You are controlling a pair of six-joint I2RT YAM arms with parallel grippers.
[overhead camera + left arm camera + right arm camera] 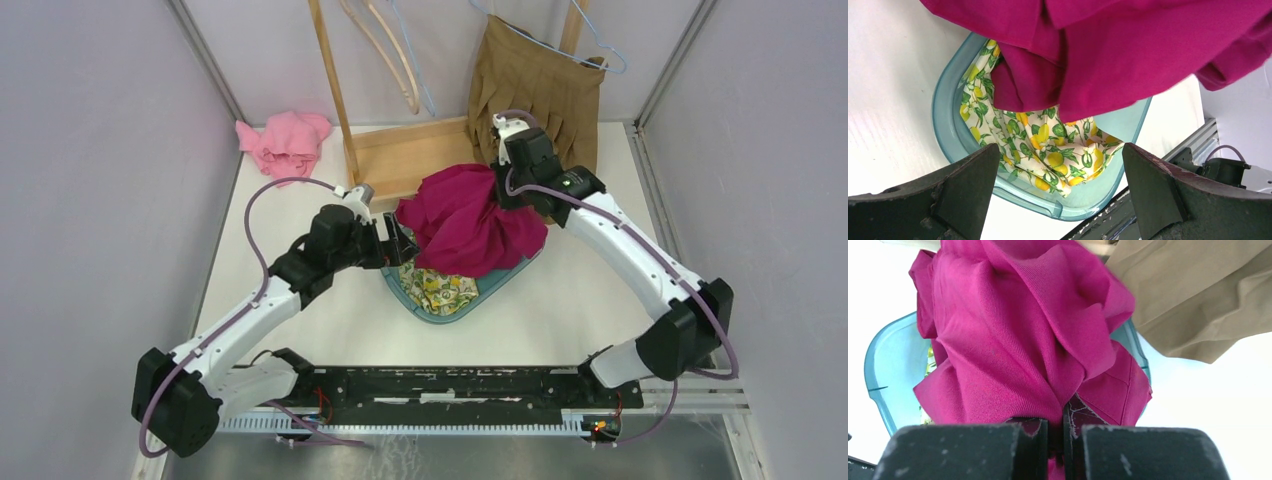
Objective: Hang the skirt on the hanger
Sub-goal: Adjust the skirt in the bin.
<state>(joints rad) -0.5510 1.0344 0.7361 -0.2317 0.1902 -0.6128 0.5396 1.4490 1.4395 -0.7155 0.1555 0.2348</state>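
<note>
Basin [455, 310]: teal, mid-table, nearest the arm bases.
Lemon-print cloth [1048, 150]: lying in basin, partly covered by skirt.
Left gripper [1060, 185]: fingers spread wide, empty, at basin's left edge beside skirt.
Magenta skirt [470, 225]: bunched, raised over far half of basin.
Right gripper [1055, 427]: fingers pinched tight on skirt fabric, far right side.
Wooden rack [400, 155]: just beyond skirt.
Pink cloth [285, 140]: crumpled, far left.
Bare hanger [390, 55]: on rack, far centre.
Brown skirt [540, 90]: hanging, far right.
</note>
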